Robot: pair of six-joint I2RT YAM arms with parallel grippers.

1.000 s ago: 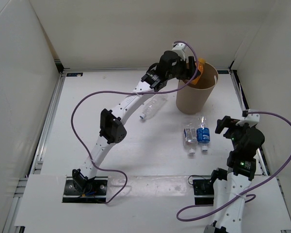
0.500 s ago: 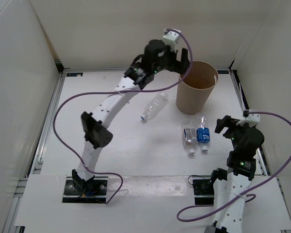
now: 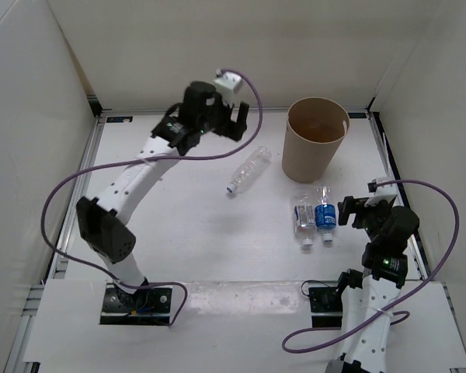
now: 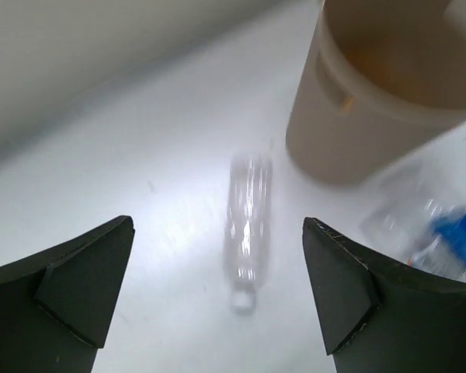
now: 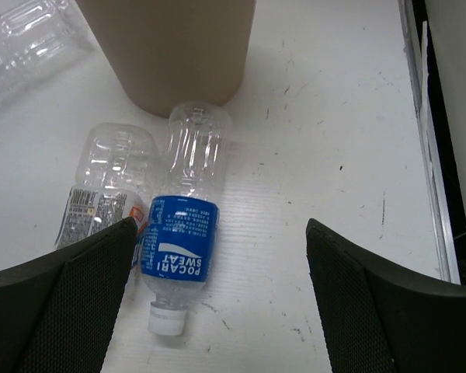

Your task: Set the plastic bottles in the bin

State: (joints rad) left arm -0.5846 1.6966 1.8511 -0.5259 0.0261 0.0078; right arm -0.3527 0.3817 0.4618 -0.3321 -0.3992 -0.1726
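My left fingers (image 4: 70,287), spread wide and now empty, are pulling back from the bin (image 4: 349,148) toward the long clear bottle (image 4: 247,225) lying below, between them, leaving three to go.

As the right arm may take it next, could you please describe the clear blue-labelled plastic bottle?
The clear ribbed plastic bottle with a blue label lies on its side on the white table, base by the tan cylindrical bin, white cap pointing away from it, alongside the pale-labelled clear bottle. Nothing grips it.

so I count three bottles on the table: long clear one (image 3: 247,171), pale-label one (image 3: 302,215), blue-label one (image 3: 325,214), plus one bin (image 3: 307,159) and two robot arms (image 3: 132,183) (image 3: 384,264)
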